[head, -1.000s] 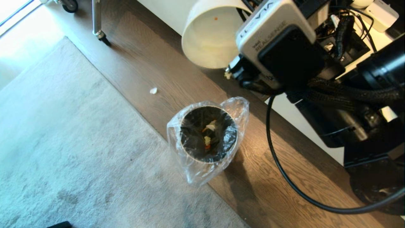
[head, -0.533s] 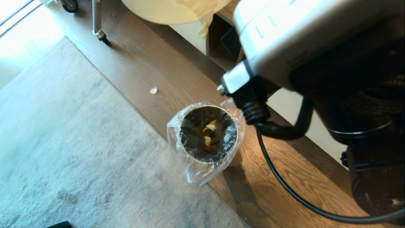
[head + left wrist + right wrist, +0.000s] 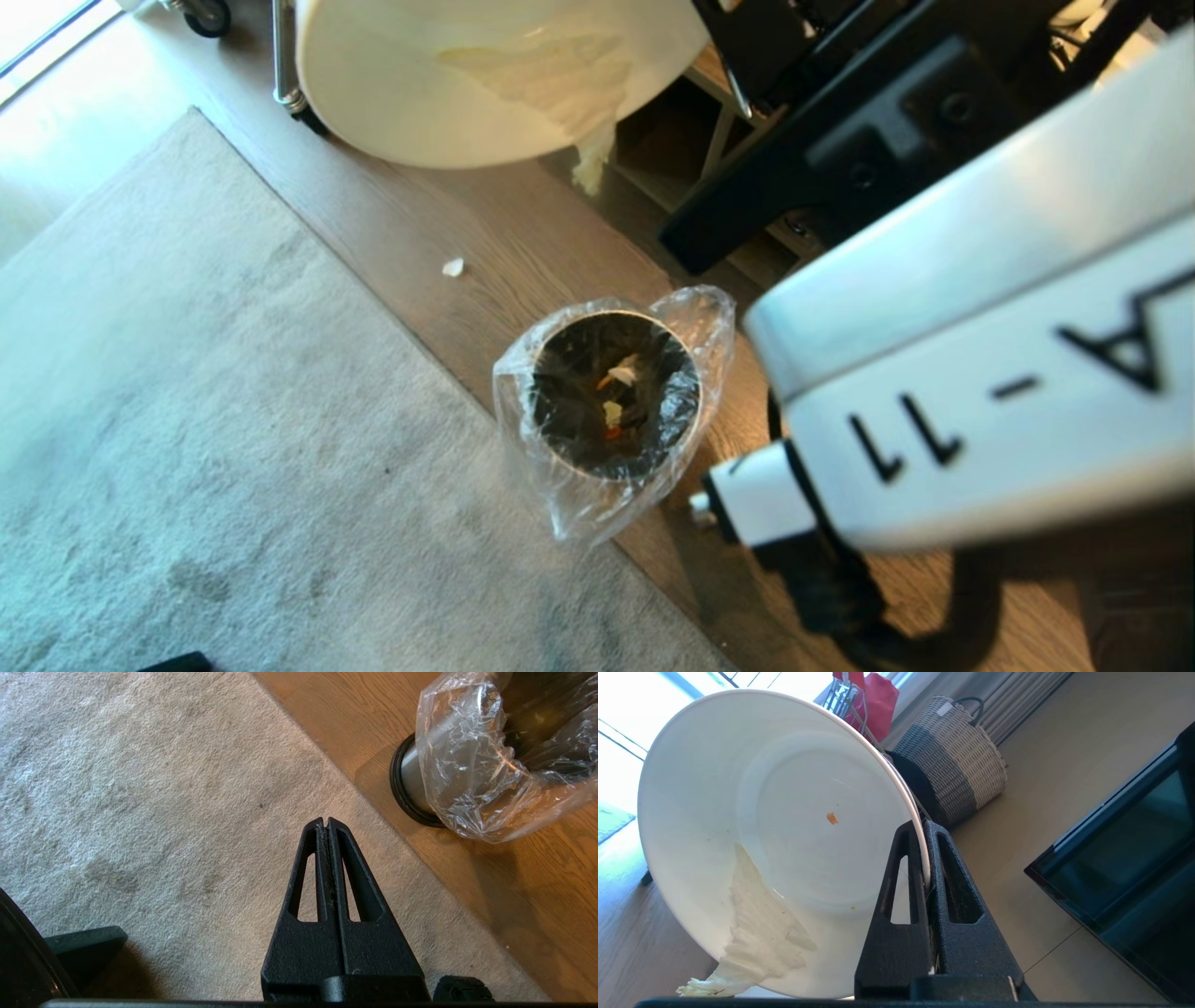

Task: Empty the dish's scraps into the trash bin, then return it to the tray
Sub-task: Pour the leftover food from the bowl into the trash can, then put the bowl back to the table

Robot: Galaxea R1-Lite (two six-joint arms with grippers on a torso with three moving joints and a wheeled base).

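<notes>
My right gripper is shut on the rim of the dish, a white deep bowl held tipped on its side. Wet white tissue clings inside it and hangs over the low edge, and a tiny orange bit sticks to the bottom. From the head view the dish hangs up and left of the trash bin, not over its mouth. Scraps lie in the bin's bag. My left gripper is shut and empty over the rug, beside the trash bin. The tray is out of view.
One pale scrap lies on the wood floor beyond the bin. A grey rug covers the left. A castor leg stands at the back. My right arm fills the right. A woven basket and a dark glass cabinet stand nearby.
The right arm has swung up close to the head camera. The dish has shifted left and rolled over, and the tissue now hangs from its rim. The bin has not moved.
</notes>
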